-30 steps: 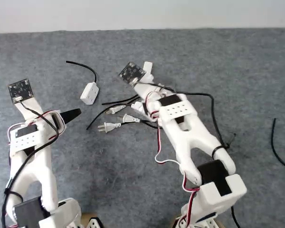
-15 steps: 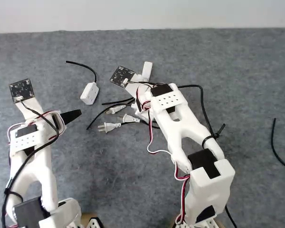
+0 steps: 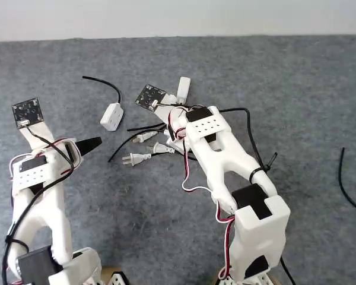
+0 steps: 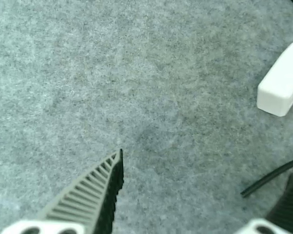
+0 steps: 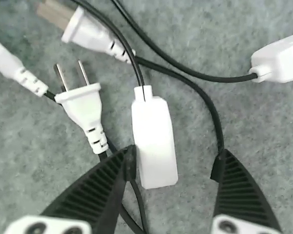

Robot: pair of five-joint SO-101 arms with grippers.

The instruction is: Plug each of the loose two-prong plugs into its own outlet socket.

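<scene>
Three loose two-prong plugs (image 3: 134, 158) lie on black cords in the middle of the grey mat. One white plug (image 5: 81, 105) has its prongs bare beside a white outlet socket (image 5: 154, 142). My right gripper (image 5: 177, 155) is open, straddling that socket, with one finger (image 5: 112, 180) touching its side. Two other plugs (image 5: 89, 32) lie just beyond, and another socket (image 5: 282, 61) sits off to one side. My left gripper (image 4: 207, 165) is open over bare mat, apart from a white socket (image 4: 281, 86). In the high view that socket (image 3: 111, 116) lies ahead of the left gripper (image 3: 89, 143).
Black cords (image 3: 139, 132) cross between the plugs and sockets under the right arm. Another white socket (image 3: 183, 88) lies farther back. A separate black cable (image 3: 343, 178) runs along the mat's right edge. A cord end (image 4: 271, 178) lies near my left gripper.
The right arm has lowered slightly over the cluster of plugs. The left arm has not moved.
</scene>
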